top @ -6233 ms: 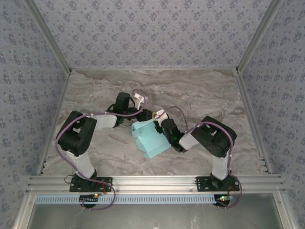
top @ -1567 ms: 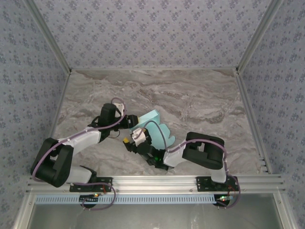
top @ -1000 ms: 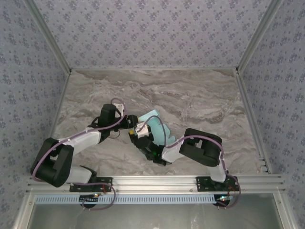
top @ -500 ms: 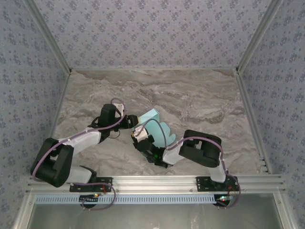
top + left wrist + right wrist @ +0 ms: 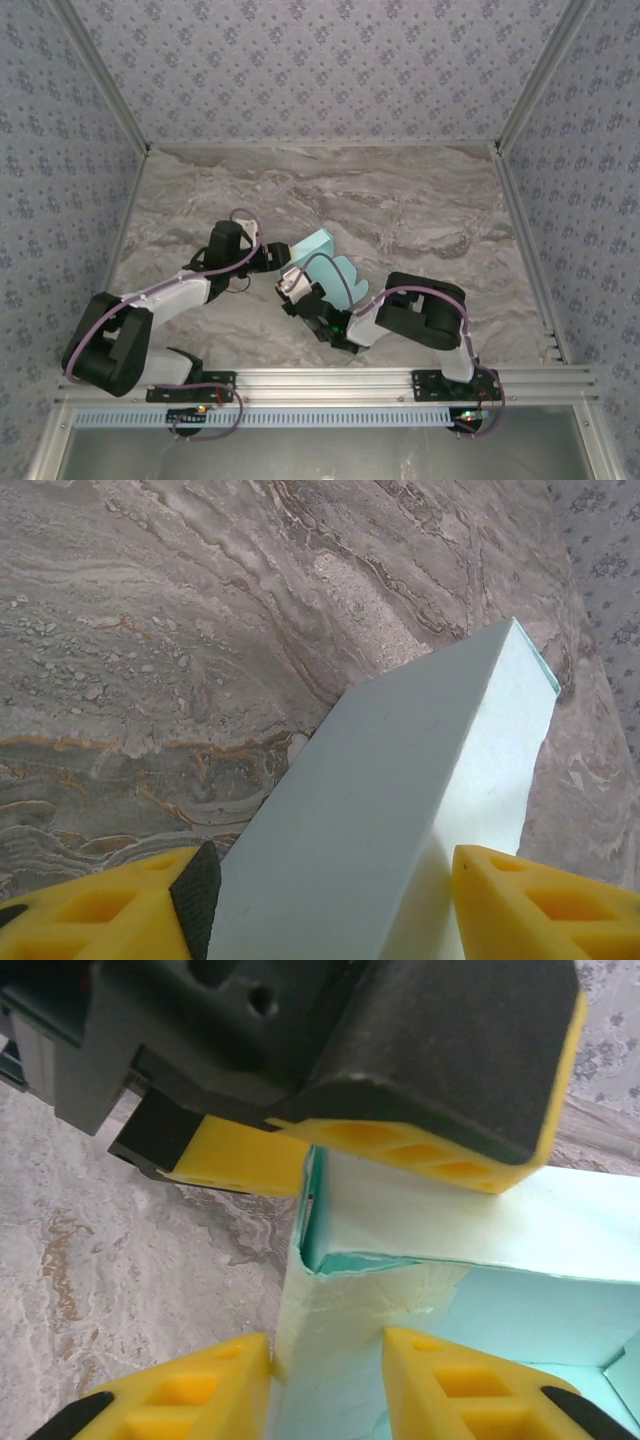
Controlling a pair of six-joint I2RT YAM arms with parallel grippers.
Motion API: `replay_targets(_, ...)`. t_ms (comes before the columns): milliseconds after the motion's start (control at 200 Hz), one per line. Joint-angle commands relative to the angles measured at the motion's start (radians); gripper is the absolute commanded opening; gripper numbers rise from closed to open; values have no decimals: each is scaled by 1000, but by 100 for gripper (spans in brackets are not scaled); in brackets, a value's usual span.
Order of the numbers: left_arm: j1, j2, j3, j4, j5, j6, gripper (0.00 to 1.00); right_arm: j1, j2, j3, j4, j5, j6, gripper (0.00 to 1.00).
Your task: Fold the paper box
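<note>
The paper box (image 5: 325,262), mint card partly folded with one side open, lies tilted at the middle of the marble table (image 5: 420,200). My left gripper (image 5: 272,258) reaches its left end from the left. In the left wrist view the box (image 5: 400,800) runs between the yellow fingers of this gripper (image 5: 335,890); the black left pad touches its edge, and a shadowed gap shows at the right finger, so the jaws stand open. My right gripper (image 5: 295,283) comes from the near side. Its fingers (image 5: 327,1355) pinch a creased corner wall of the box (image 5: 480,1220). The left gripper's fingers (image 5: 420,1155) show just above.
Patterned walls close the table at the back and both sides. An aluminium rail (image 5: 330,380) runs along the near edge with both arm bases. Both forearms meet close together at the box's left end. Bare marble lies behind and to the right.
The left gripper's jaws have widened around the box's end and that arm has eased slightly left. The right gripper holds the box's corner wall.
</note>
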Motion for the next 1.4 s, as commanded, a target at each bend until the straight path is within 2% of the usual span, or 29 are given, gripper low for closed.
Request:
replay_targets(0, 6, -17, -11, -65, -22, 36, 64, -14, -25, -9, 46, -32, -27, 35)
replay_targets(275, 6, -5, 4, -76, -17, 63, 65, -37, -42, -40, 87, -73, -82, 35)
replay_targets(555, 7, 29, 6, -52, 45, 55, 63, -84, -67, -69, 148, -218, -198, 31)
replay_targets(904, 7, 41, 16, -46, 76, 57, 60, -158, -42, -51, 158, -334, -220, 30)
replay_targets(1019, 8, 57, 21, -44, 86, 53, 57, -168, -27, -41, 167, -325, -234, 33)
replay_targets(1154, 8, 67, 13, -32, 93, 50, 55, -188, 1, -34, 210, -316, -201, 42)
replay_targets(1394, 9, 85, -8, 18, 112, 11, 54, -188, 52, 45, 214, -279, -166, 43)
